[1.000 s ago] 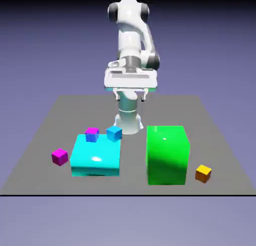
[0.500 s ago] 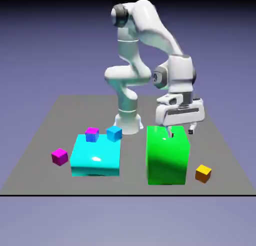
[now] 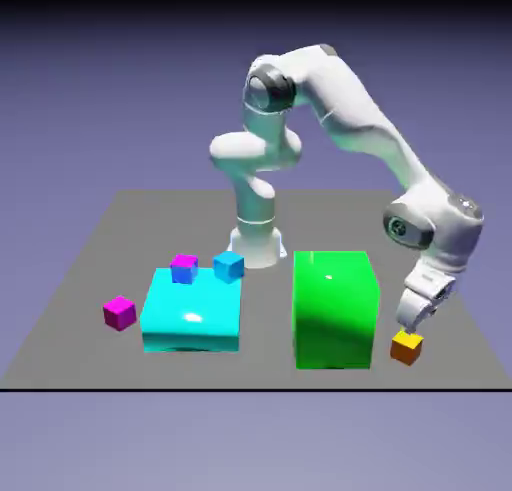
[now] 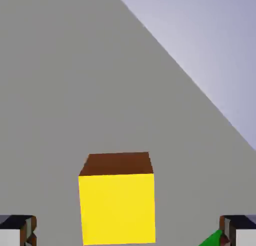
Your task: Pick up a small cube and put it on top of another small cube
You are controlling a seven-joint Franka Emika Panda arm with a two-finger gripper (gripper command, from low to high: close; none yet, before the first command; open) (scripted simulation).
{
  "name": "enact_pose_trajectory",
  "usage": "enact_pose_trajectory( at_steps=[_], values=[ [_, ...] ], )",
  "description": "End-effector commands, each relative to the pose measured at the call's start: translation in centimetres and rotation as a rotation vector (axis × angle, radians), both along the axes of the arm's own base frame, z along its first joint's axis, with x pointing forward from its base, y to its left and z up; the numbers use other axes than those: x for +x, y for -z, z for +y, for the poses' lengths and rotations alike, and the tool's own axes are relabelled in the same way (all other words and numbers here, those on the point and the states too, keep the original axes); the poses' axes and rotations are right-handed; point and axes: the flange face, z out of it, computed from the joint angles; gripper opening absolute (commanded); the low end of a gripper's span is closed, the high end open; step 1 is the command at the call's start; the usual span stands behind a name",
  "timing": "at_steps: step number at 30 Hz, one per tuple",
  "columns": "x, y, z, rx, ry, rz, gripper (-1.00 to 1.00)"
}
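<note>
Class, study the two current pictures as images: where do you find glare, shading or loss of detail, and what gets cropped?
Exterior view: small white glints on the cyan block and green block, the orange-yellow cube's front darker than its top; hand view: that cube's near face flat bright yellow, its side dark brown, both fingertips cut by the frame.

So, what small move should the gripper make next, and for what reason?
Probably lower straight down a little, keeping the jaws open: in the hand view the orange-yellow cube lies between the gripper's two separated fingertips, with bare table showing on both its sides.
</note>
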Motion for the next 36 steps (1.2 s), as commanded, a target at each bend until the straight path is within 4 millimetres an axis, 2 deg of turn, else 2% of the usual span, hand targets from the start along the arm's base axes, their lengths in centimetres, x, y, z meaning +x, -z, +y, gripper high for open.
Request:
enact_pose_trajectory(
  at_steps=[1,3,4,5,6,9,10,15,19,24,30,36],
  values=[
    [-0.1,2.0,-0.2,0.000,0.001,0.000,0.00],
    [-0.5,6.0,-0.6,0.000,0.000,0.000,0.00],
    [-0.6,6.9,-0.7,0.000,0.000,0.000,0.00],
    [-0.6,6.9,-0.7,0.000,0.000,0.000,-1.00],
    [-0.6,6.9,-0.7,0.000,0.000,0.000,-1.00],
    [0.0,0.9,-0.1,0.000,0.000,0.000,-1.00],
    [0.8,-0.4,-0.8,0.001,0.034,0.009,-1.00],
    [8.2,-8.5,-10.6,0.010,0.308,-0.089,-1.00],
    [8.2,-12.3,-17.3,-0.034,0.421,-0.146,-1.00],
    [6.5,-16.6,-25.3,-0.081,0.564,-0.207,-1.00],
    [0.2,-17.7,-33.4,-0.120,0.743,-0.159,-1.00],
    [-7.5,-17.5,-39.6,-0.102,0.925,-0.094,-1.00]
  ],
)
